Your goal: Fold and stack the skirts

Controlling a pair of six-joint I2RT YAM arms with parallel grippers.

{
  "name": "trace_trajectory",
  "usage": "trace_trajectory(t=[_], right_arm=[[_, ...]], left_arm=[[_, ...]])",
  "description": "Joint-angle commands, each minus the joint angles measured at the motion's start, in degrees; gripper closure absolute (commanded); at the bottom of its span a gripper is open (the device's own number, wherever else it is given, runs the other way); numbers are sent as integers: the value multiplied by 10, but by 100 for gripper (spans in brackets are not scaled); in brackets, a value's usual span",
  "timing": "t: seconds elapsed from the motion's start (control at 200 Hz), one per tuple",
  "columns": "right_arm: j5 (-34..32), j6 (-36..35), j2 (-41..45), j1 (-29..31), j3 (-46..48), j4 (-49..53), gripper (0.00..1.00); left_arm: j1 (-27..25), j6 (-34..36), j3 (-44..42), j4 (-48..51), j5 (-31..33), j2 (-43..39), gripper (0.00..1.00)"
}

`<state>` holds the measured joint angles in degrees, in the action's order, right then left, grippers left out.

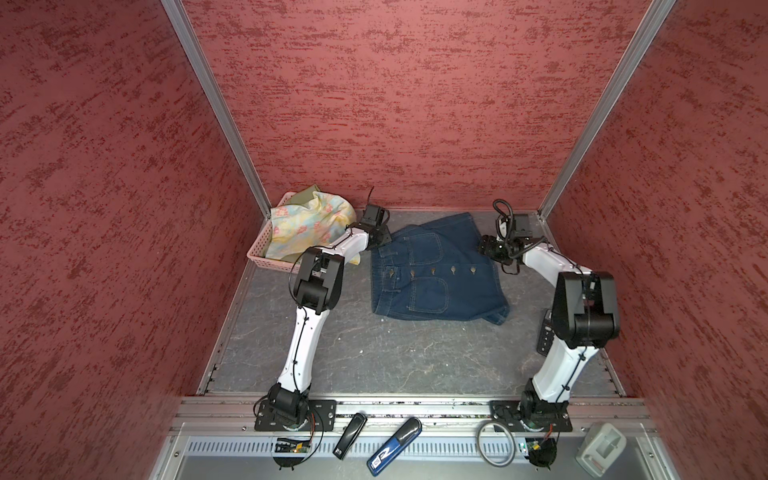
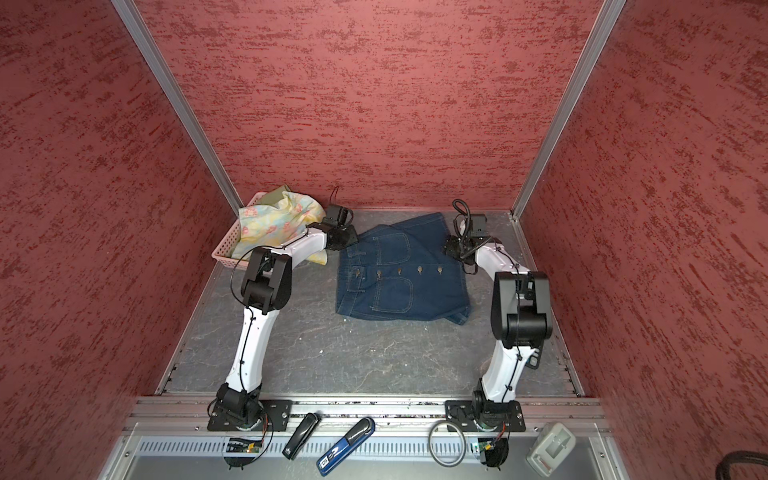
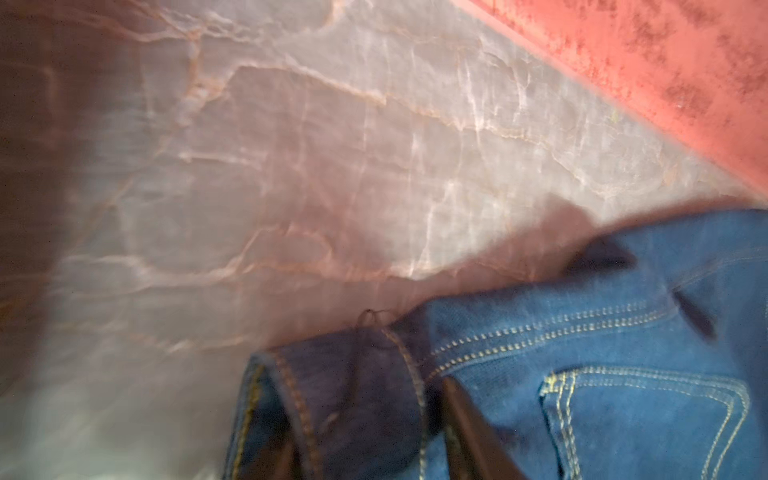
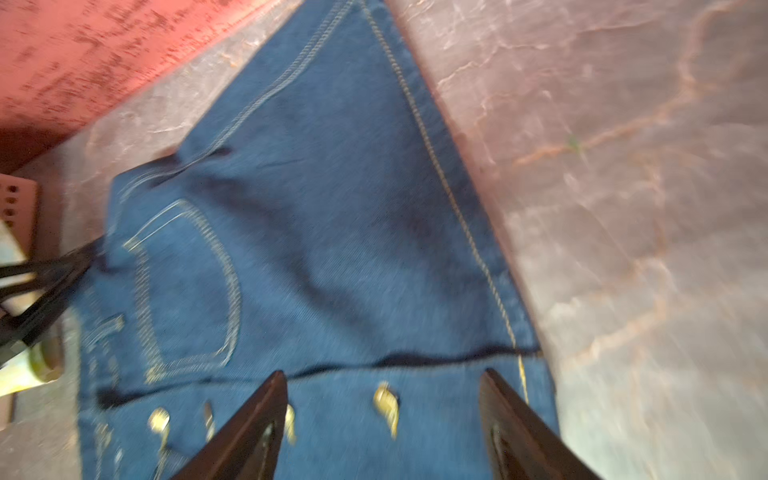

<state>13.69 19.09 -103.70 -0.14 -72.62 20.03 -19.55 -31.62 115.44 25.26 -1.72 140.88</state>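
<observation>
At the far edge of the desk (image 1: 374,357), mid-way along, the denim skirt (image 1: 436,278) lies spread out, buttons up. The left gripper (image 3: 357,415) straddles its waistband corner, but through the blur I cannot tell whether it is clamped. The right gripper (image 4: 383,374) hangs released over the button row, jaws wide apart. In the far-left corner, the pink basket (image 1: 259,254) holds the floral skirt (image 1: 307,226) and the olive skirt (image 1: 305,194).

Robot lab test cell, red textured wall panels (image 1: 374,104) in aluminium framing (image 1: 216,104), grey marbled worktop (image 1: 374,353), left arm (image 1: 301,336) and right arm (image 1: 557,370) bolted to a metal rail (image 1: 415,409) at six o'clock.
</observation>
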Motion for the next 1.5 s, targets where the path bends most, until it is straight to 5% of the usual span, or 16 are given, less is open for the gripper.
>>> trace_trajectory(t=[0.0,0.14,0.316,0.426,0.746,0.927,1.277,1.493], right_arm=[[-12,16,38,16,36,-13,27],[-25,20,80,31,76,13,26],[-51,40,147,33,132,41,26],[-74,52,200,33,171,47,25],[-62,72,289,32,235,62,25],[-61,69,323,31,258,100,25],[-58,60,367,31,277,127,25],[-62,54,375,31,276,140,25]], left_arm=[[4,-8,34,10,-24,19,62],[7,-7,0,-43,-43,-50,52],[9,39,4,-22,-87,-132,20],[0,70,-63,-19,-85,-214,17],[-59,99,-390,24,-13,-508,28],[-87,82,-557,49,-34,-626,35],[-116,148,-656,-36,-126,-575,45],[-100,153,-666,-104,-108,-507,46]])
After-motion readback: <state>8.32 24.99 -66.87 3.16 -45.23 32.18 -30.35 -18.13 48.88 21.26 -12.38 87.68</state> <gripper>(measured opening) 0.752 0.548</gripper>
